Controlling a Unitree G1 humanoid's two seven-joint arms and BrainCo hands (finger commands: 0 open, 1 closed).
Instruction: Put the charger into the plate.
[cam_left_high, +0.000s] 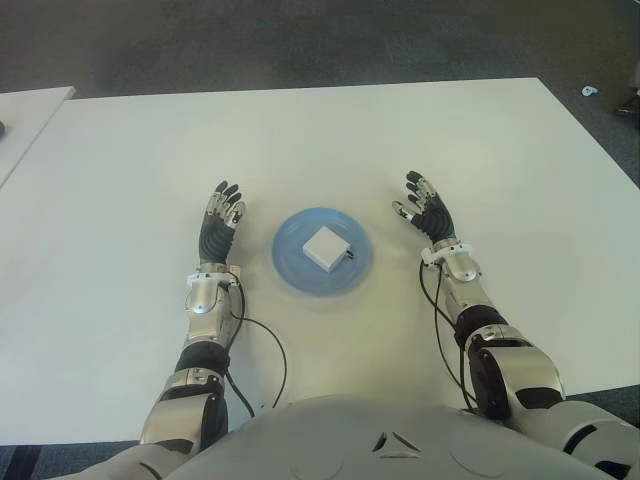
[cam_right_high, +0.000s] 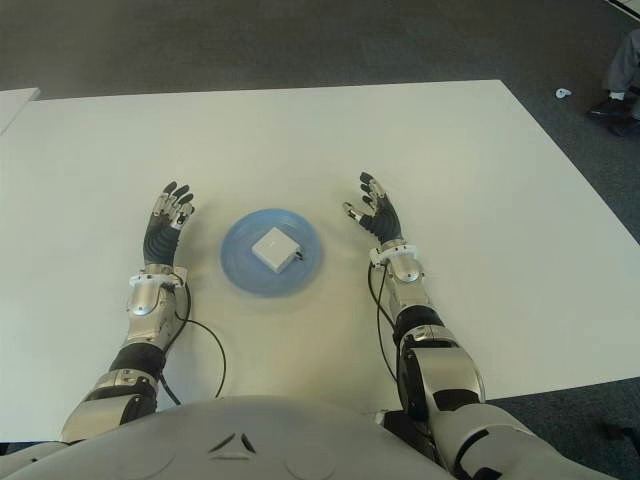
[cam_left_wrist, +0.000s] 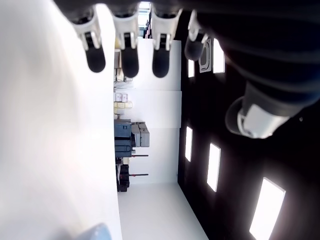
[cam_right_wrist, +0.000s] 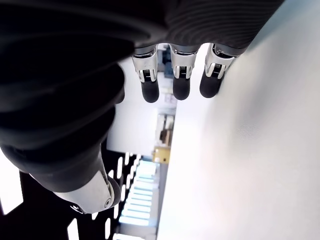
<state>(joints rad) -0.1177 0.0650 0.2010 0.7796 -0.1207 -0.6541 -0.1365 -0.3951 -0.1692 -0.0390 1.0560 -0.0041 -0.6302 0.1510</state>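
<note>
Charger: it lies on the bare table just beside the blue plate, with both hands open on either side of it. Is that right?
Not quite. The left eye view shows the charger lying in the blue plate, not on the table beside it. The rest holds: the left hand and right hand are open, one on each side.

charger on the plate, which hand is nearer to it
Right, narrowly. The right hand shows beside the blue plate holding the charger; the left hand sits slightly farther off on the other side.
</note>
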